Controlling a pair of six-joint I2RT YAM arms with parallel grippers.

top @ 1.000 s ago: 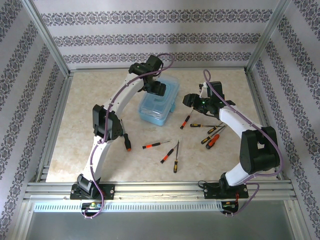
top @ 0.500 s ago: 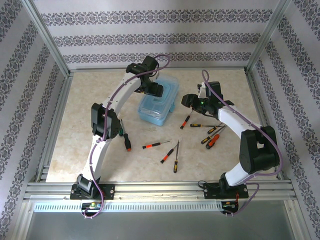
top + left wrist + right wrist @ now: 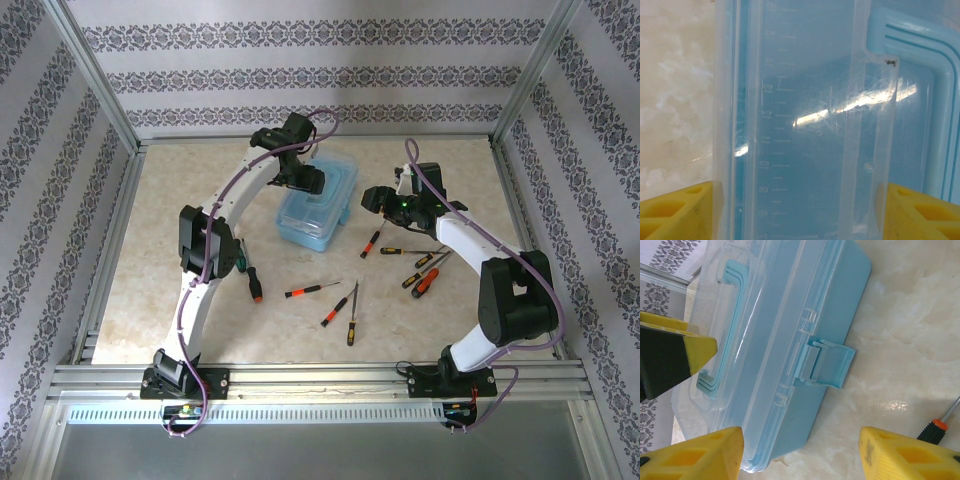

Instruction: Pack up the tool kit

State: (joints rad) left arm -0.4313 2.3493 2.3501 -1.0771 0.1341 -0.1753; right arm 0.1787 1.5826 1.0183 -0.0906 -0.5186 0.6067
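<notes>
Blue tool box [image 3: 318, 208] sits in the upper middle of the top view, lid down. My left gripper [image 3: 304, 179] hangs over it; my right gripper [image 3: 371, 201] is just right of it. Screwdrivers [image 3: 333, 314] lie below. Left wrist view: my jaws are wide, the box between them. Right wrist view: my jaws are wide, the box's latch [image 3: 825, 362] in the middle.

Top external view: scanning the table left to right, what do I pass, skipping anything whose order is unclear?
Black-and-red screwdriver → blue tool box → cluster of screwdrivers under the right arm.
</notes>
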